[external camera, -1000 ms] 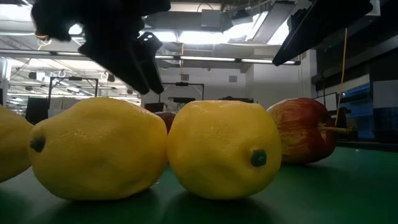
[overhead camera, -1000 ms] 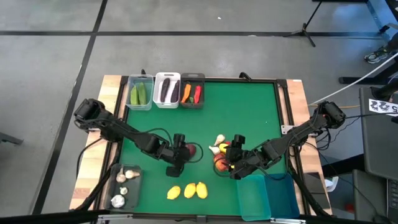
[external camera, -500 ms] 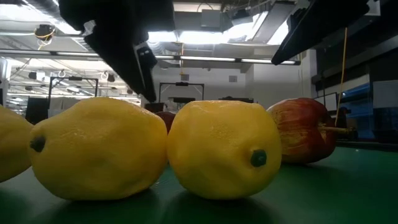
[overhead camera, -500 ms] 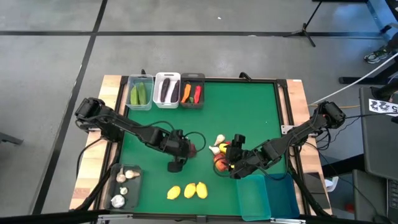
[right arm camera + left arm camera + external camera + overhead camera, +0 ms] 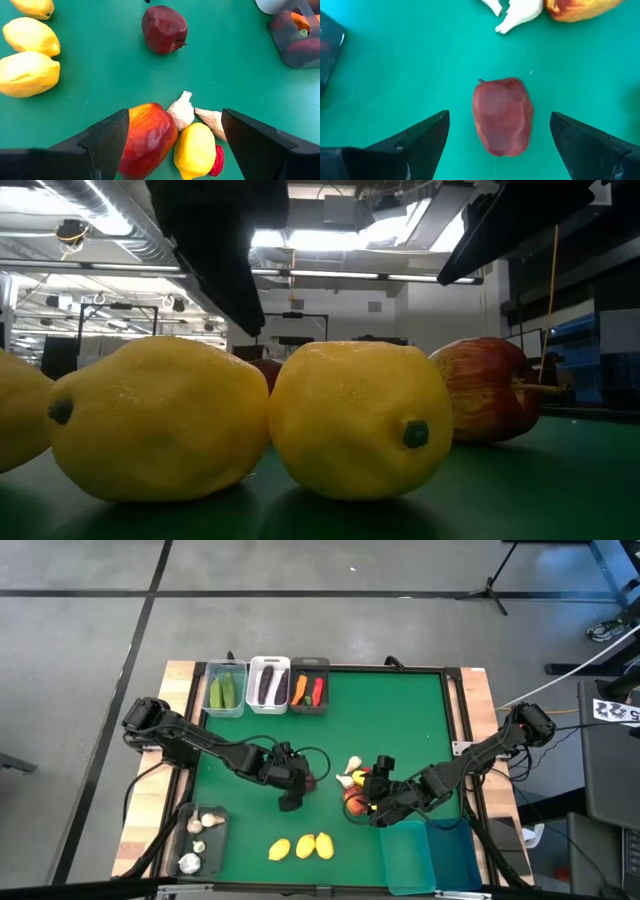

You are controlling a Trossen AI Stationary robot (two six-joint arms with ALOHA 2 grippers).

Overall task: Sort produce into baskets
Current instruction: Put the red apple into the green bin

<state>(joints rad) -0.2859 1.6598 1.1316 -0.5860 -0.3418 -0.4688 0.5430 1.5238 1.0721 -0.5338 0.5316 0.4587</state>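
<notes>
A dark red round fruit [image 5: 502,116] [image 5: 311,781] lies on its side on the green mat. My left gripper [image 5: 500,117] [image 5: 292,800] stands open over it, one finger on either side and clear of it. My right gripper [image 5: 175,125] [image 5: 372,808] hangs open above a small pile: a red-yellow fruit [image 5: 147,137], a lemon [image 5: 195,150], garlic [image 5: 182,111] and a red chili [image 5: 218,160]. Three lemons [image 5: 303,846] lie near the front edge. In the low view they fill the foreground [image 5: 160,420].
At the far left stand a clear bin with cucumbers [image 5: 226,688], a white bin with eggplants [image 5: 268,685] and a dark bin with a carrot and a chili [image 5: 309,688]. A dark bin with garlic [image 5: 200,840] is at the near left, teal bins [image 5: 430,855] at the near right.
My left gripper has rolled about its own axis and shifted a little toward the table's far edge, over the dark red fruit. The fruit lies where it was.
</notes>
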